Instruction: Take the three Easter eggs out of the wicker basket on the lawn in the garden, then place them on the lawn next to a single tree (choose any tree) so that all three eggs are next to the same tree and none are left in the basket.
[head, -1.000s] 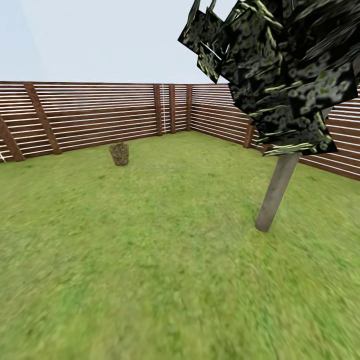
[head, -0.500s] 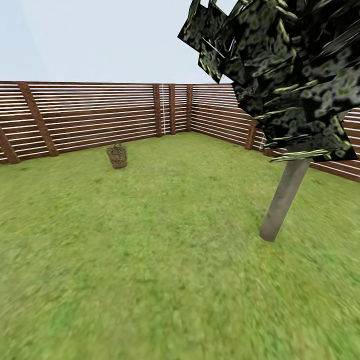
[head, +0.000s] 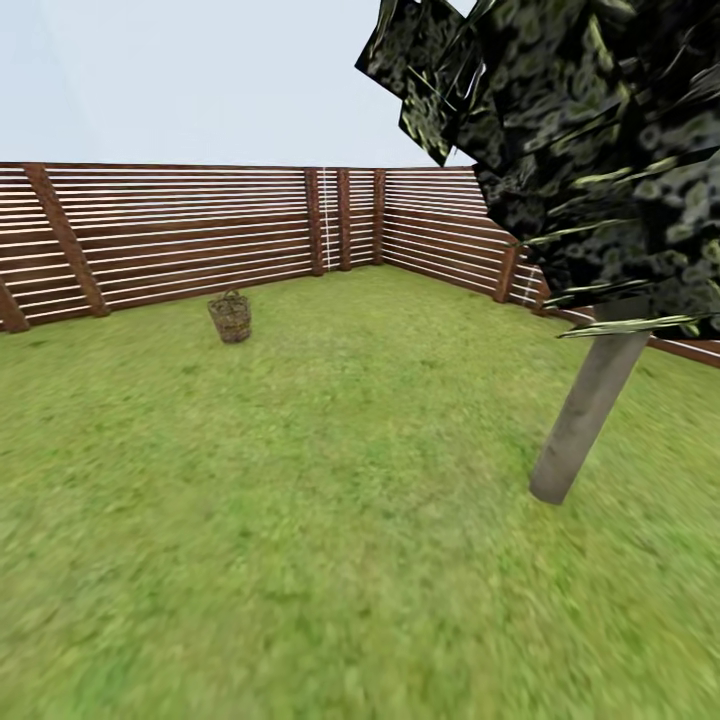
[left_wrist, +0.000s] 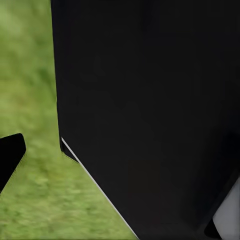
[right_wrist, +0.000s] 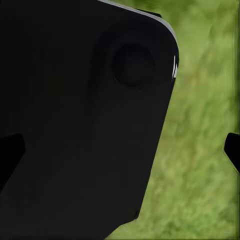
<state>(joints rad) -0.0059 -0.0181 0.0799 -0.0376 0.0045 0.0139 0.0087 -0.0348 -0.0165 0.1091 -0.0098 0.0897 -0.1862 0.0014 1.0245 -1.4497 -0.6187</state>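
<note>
Wicker basket (head: 230, 318) far across lawn (head: 330, 520)

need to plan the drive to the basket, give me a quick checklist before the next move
1. Basket in sight: ok, upright on the lawn near the far fence.
2. Path to basket: ok, only grass shows between.
3. Eggs in basket: cannot tell, too far and small.
4. Tree for drop-off located: ok, trunk near, right of the path.
5. Grippers free: cannot tell, wrist views show dark robot parts over grass.
6. Basket within reach: not ok, it stands well ahead.
</note>
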